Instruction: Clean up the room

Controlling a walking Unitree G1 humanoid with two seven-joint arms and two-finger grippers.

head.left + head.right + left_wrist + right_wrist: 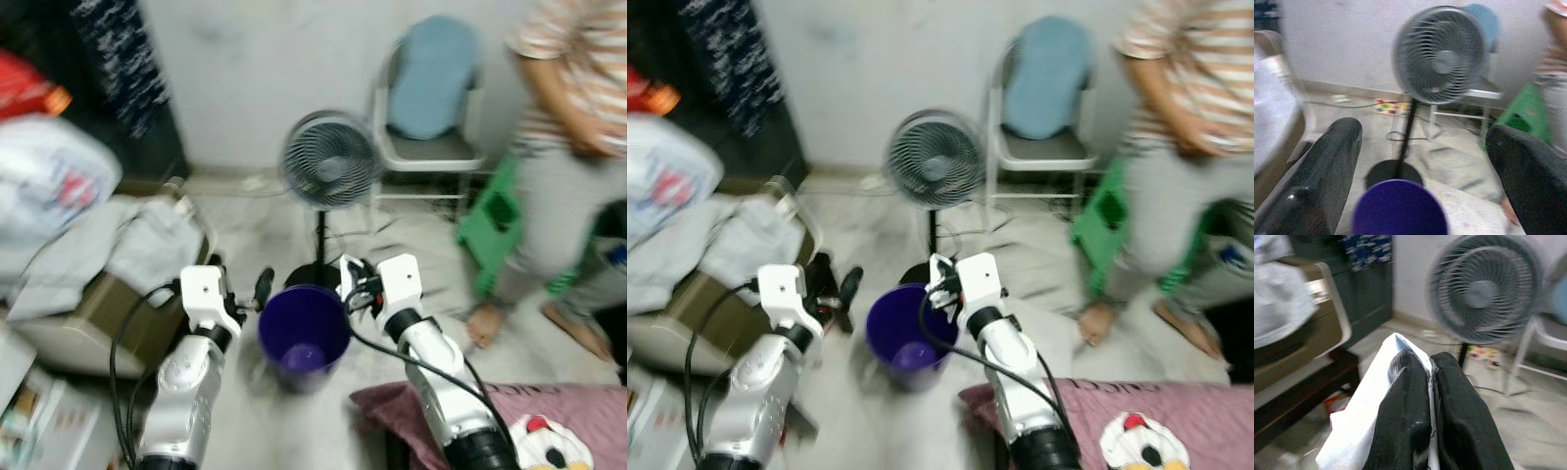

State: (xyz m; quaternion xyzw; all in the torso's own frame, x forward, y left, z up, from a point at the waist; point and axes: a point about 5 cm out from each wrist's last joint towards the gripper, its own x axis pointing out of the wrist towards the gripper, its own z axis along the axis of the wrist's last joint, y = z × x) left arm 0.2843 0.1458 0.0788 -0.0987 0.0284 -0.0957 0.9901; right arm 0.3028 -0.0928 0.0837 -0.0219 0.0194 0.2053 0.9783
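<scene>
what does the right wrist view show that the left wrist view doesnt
The right wrist view alone shows the right gripper with its fingers pressed together on a white sheet of paper, plus a tan piece of furniture piled with grey cloth.

The left wrist view alone shows the left gripper with fingers spread wide, the rim of the purple bucket between them, a green plastic stool and part of a person in a striped shirt.

Both show the grey standing fan against the white wall and the metal chair behind it.

Pale wall (245, 59), light floor (411, 255), metal chair (426, 98), standing fan (328, 162).
</scene>
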